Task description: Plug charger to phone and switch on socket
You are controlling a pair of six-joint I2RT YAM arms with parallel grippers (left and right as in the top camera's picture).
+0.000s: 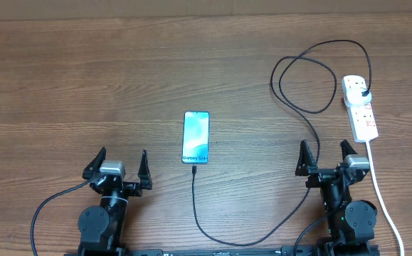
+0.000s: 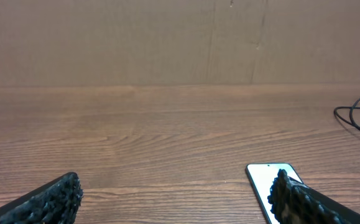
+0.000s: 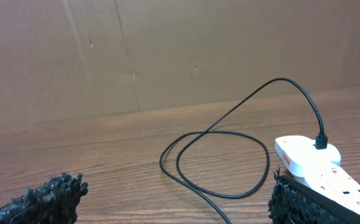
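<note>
1. At the worktop's [image 1: 85, 85] near edge, the left claw [image 1: 121, 158] and right claw [image 1: 325, 151] both gape wide and hold nothing.
2. The phone [image 1: 196, 137] lies flat between them, with bare wood on either side.
3. The charger [image 1: 194, 203] tip meets the phone's near edge, and its plug sits in the socket [image 1: 360, 108] by the right edge.

You look down on a brown wood-grain counter [image 1: 85, 85], its grain running side to side. Behind the counter's far edge stands a plain tan wall [image 2: 105, 43] with faint upright seams. Light falls soft and even across the counter.
</note>
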